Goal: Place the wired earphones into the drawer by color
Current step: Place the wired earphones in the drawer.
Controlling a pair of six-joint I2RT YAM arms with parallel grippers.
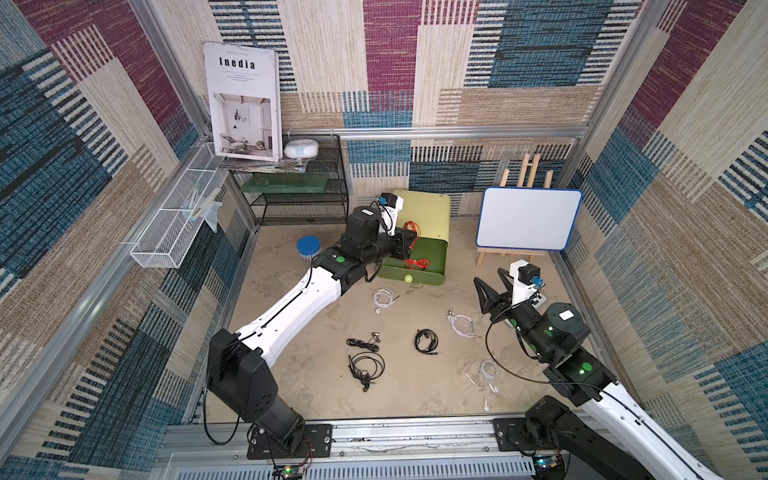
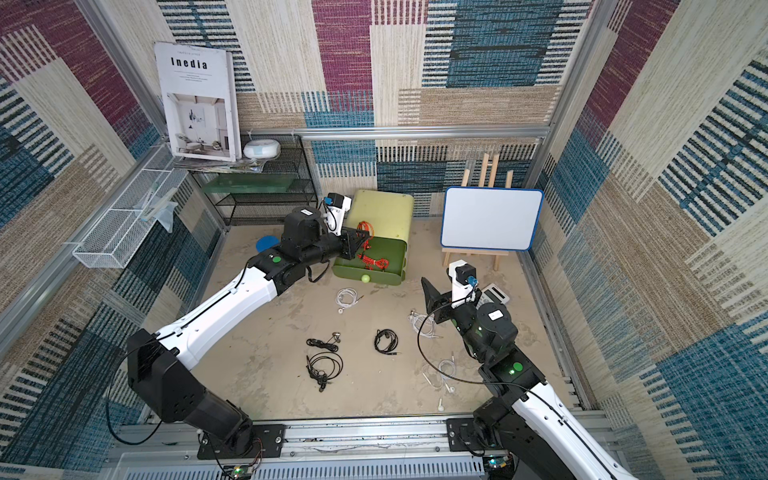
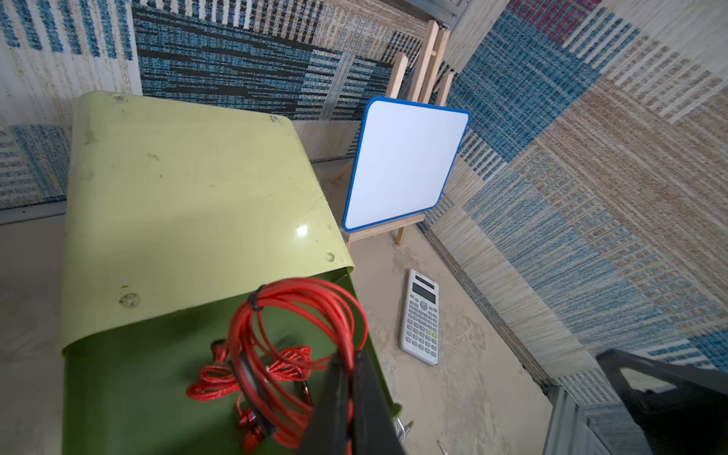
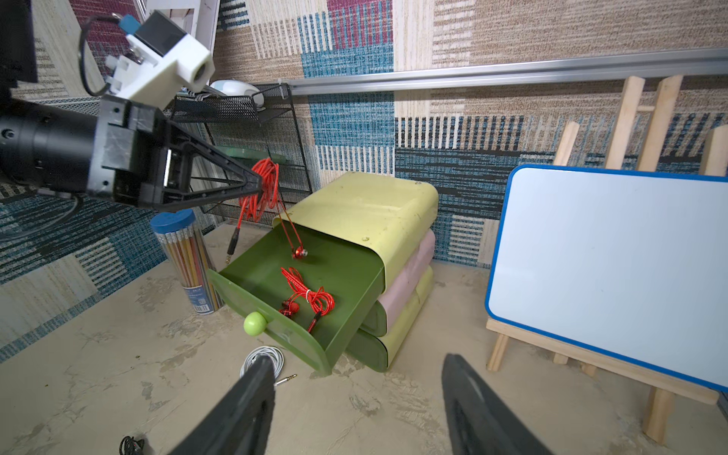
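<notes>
Red earphones (image 4: 268, 175) hang pinched in the left claw (image 4: 255, 185), its fingers pressed together on the cable. The coil's long axis is vertical, the jack plug (image 4: 233, 242) points down beside the drawer (image 4: 252, 275) wall, and one bud reaches into it. A second red set (image 4: 311, 299) lies inside. In both top views this sits at upper centre, the claw hiding most of the coil. Right claw (image 1: 488, 276) stands wide and empty at right. White sets (image 1: 383, 297) and black sets (image 1: 426, 340) lie below centre, the lowest white one faint.
</notes>
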